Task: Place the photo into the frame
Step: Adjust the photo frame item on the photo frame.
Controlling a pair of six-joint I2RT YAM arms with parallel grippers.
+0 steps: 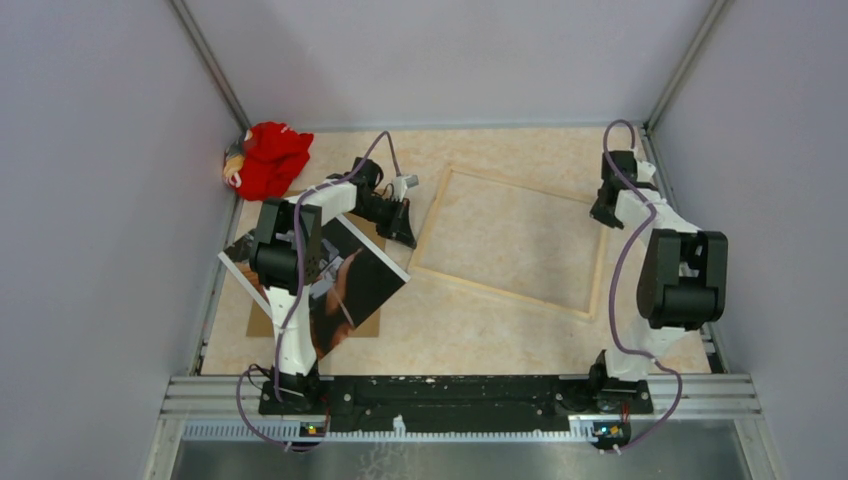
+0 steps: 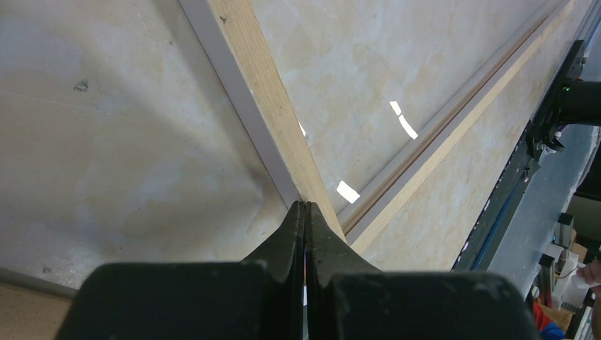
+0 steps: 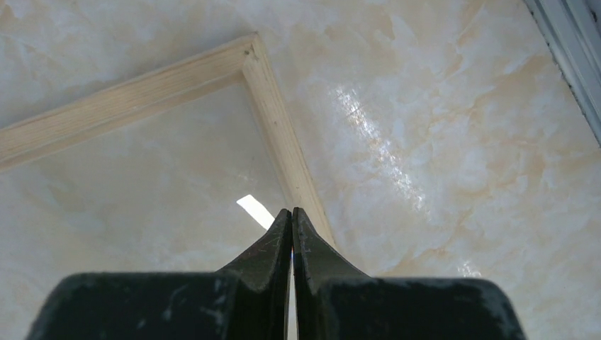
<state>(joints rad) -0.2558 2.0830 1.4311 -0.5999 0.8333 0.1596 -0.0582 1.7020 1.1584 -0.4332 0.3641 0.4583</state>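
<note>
We see the left gripper and right gripper, both closed on nothing, at the frame's short sides, with room toward the table's near edge.

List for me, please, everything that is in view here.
frame: one, light wood with a white side, lying flat mid-table
photo: one, dark with a white border, left side, on the backing board
backing board: one, brown, under the photo
red fabric item: one, red, far left corner
table: one, beige marbled
left arm: one, white and black, over the photo
right arm: one, white and black, right side
left gripper: one, black, shut, at the frame's left edge
right gripper: one, black, shut, at the frame's right edge
</note>
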